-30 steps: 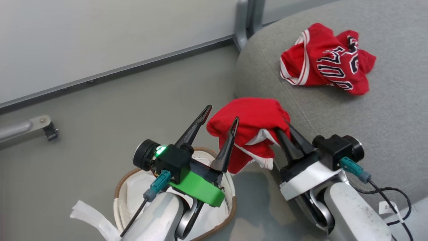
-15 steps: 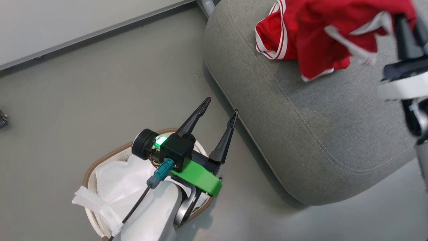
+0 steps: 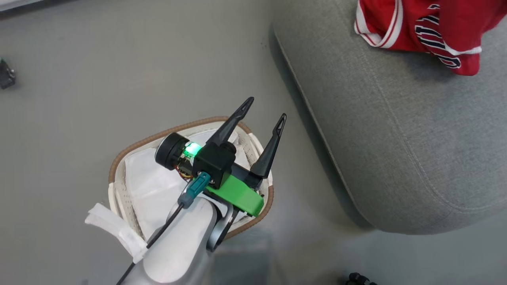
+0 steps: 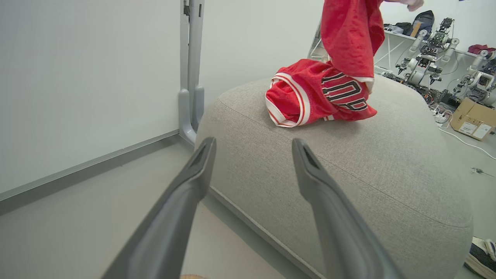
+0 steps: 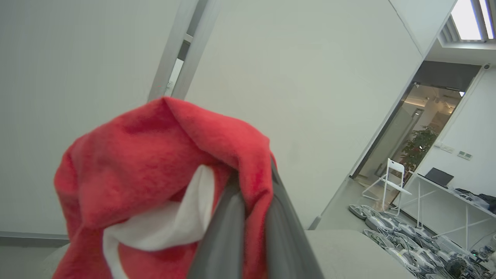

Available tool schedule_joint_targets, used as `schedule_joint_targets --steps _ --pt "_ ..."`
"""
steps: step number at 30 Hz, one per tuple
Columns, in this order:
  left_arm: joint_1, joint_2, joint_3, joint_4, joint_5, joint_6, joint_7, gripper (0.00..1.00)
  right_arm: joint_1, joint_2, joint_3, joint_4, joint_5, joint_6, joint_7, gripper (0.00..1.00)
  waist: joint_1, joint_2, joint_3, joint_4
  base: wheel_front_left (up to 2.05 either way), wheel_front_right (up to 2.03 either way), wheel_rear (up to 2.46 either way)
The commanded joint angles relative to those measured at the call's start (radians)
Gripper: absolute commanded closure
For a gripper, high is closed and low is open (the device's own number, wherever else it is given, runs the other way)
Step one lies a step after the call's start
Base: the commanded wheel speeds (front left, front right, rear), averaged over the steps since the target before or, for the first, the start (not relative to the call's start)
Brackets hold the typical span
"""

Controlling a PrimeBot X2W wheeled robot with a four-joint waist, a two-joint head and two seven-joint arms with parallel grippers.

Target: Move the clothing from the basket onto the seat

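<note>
The right gripper (image 5: 254, 193) is clamped on a red garment (image 5: 155, 155) with white trim, which hides its tips. The left wrist view shows this garment hanging over the lettered jersey (image 4: 321, 93), crumpled on the far side of the grey seat (image 4: 348, 174). The left gripper (image 3: 266, 109) stands wide apart above the basket (image 3: 134, 138) with a white sheet (image 3: 154, 186); the head view cuts the jersey at its top edge.

The jersey (image 4: 302, 97) bears black letters (image 4: 345, 91) edged in white, but the folds break them up and none reads with certainty. At three o'clock in the left wrist view, a cardboard box (image 4: 471, 116) carries white labels (image 4: 467, 127), too small to read.
</note>
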Motion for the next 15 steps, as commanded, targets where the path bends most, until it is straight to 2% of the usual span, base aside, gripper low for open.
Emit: schedule_joint_targets --steps 1,10,15 --pt "-0.025 0.005 -0.002 -0.004 0.002 0.004 0.000 0.00 -0.014 0.000 -0.026 0.034 -0.024 -0.001 -0.002 1.00 0.0000 -0.0001 0.073 0.070 0.00 0.00 0.00" --pt "-0.061 0.005 -0.020 -0.013 -0.003 0.025 0.000 0.00 -0.025 0.019 -0.174 0.260 -0.116 -0.001 -0.002 1.00 0.0000 -0.0001 0.155 0.143 0.00 0.00 0.00" --pt "-0.066 0.005 -0.017 -0.012 -0.005 0.036 0.000 0.00 -0.019 0.039 -0.228 0.355 -0.153 -0.001 -0.002 1.00 0.0000 -0.0001 0.178 0.162 0.00 0.00 0.00"
